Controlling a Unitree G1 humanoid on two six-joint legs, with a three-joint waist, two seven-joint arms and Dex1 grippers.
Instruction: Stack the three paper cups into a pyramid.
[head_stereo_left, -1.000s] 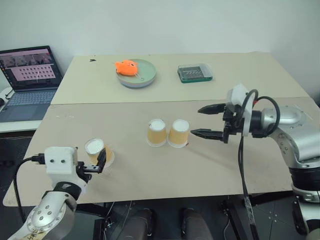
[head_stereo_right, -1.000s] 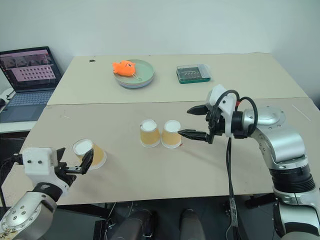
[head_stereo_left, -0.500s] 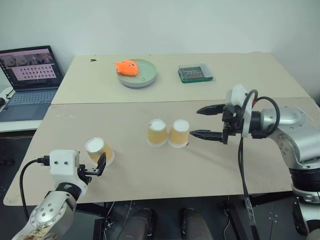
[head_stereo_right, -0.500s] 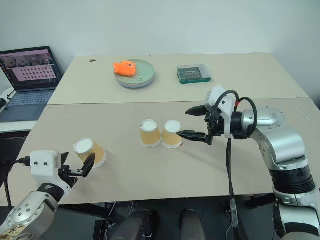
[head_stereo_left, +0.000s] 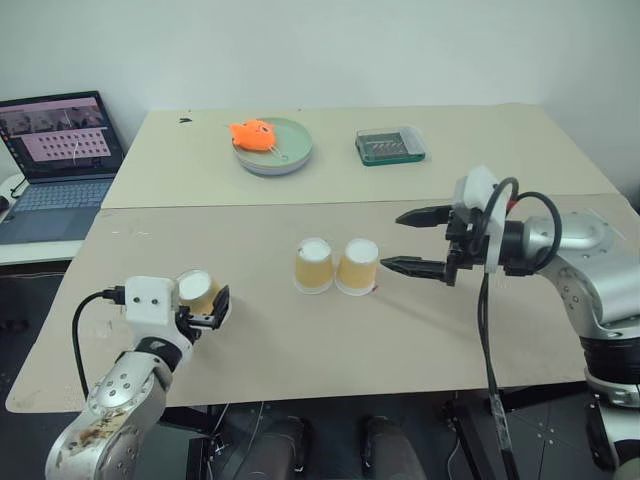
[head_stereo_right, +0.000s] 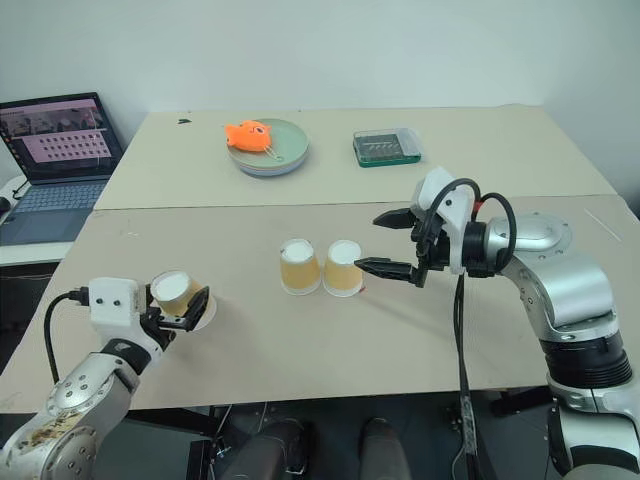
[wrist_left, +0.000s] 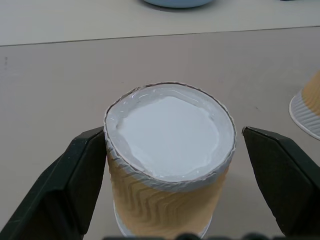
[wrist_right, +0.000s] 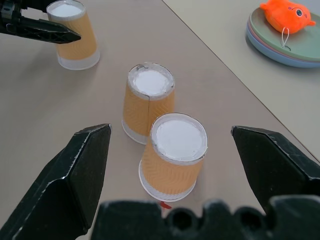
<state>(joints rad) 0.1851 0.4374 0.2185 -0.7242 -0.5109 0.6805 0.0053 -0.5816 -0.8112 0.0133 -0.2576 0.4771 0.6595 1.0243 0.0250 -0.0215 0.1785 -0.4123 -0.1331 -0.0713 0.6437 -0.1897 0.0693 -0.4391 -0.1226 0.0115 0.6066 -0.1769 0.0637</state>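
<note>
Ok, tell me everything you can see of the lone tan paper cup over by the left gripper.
The lone tan paper cup stands upside down on the beige table, white base up, its wider white rim on the surface. Its yellowish-tan wall is embossed with wavy ridges. It sits between the open black fingers of the left gripper; one finger looks right against its side, the other stands clear. It is apart from the two paired cups at mid-table.

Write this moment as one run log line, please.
left gripper: open around third cup | right gripper: open beside two-cup base | pyramid: not stacked
</note>
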